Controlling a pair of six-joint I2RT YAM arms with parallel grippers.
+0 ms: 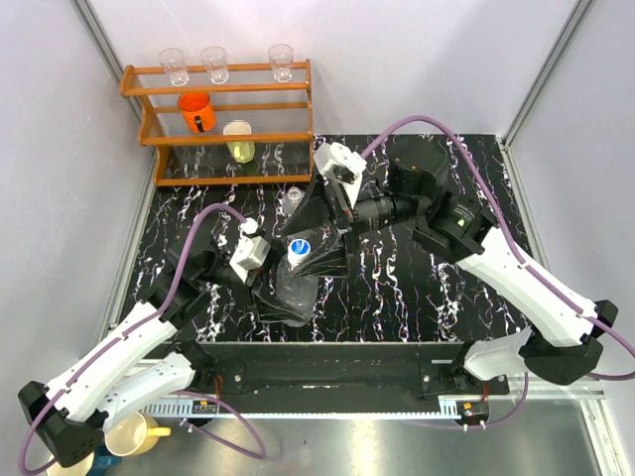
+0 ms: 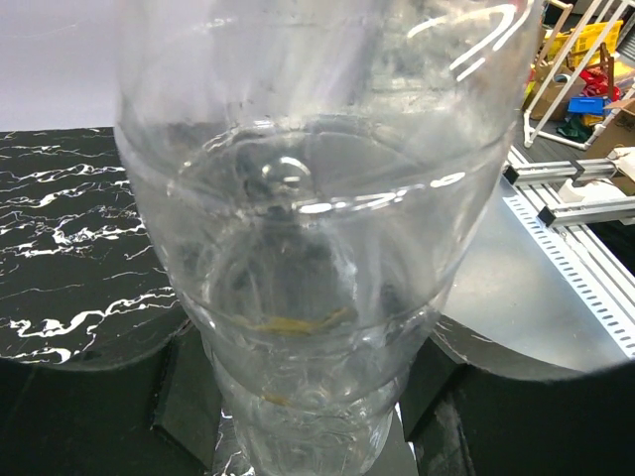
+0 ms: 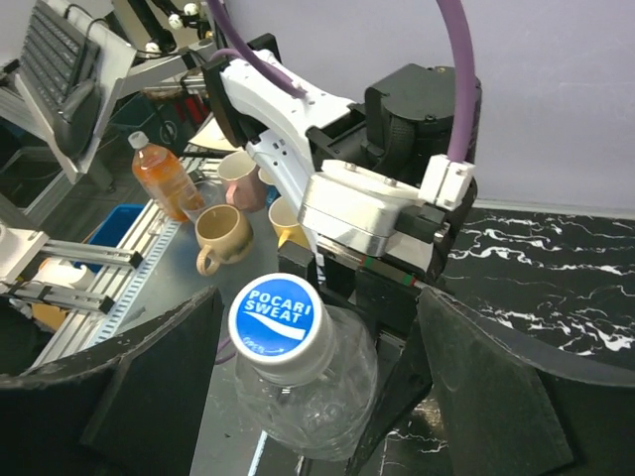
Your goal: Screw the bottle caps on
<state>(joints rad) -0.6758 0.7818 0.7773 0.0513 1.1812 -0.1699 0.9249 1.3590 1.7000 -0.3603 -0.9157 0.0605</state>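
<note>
A clear plastic bottle [image 1: 288, 288] is tilted in the middle of the table, and my left gripper [image 1: 276, 297] is shut on its lower body. In the left wrist view the bottle [image 2: 317, 228] fills the frame, with my left gripper [image 2: 313, 421] pinching its base between the black pads. A white cap with a blue top [image 1: 301, 248] sits on its neck. In the right wrist view the cap [image 3: 278, 315] lies between the wide-open fingers of my right gripper [image 3: 319, 337], touching neither. A small clear object [image 1: 295, 201], perhaps the second bottle, stands behind.
A wooden rack [image 1: 223, 139] at the back left holds three clear glasses, an orange cup [image 1: 196, 111] and a yellow cup [image 1: 239, 142]. Beyond the table's near edge are mugs [image 3: 223, 236] and an orange drink bottle [image 3: 167, 178]. The metal rail [image 1: 327, 372] runs along the front.
</note>
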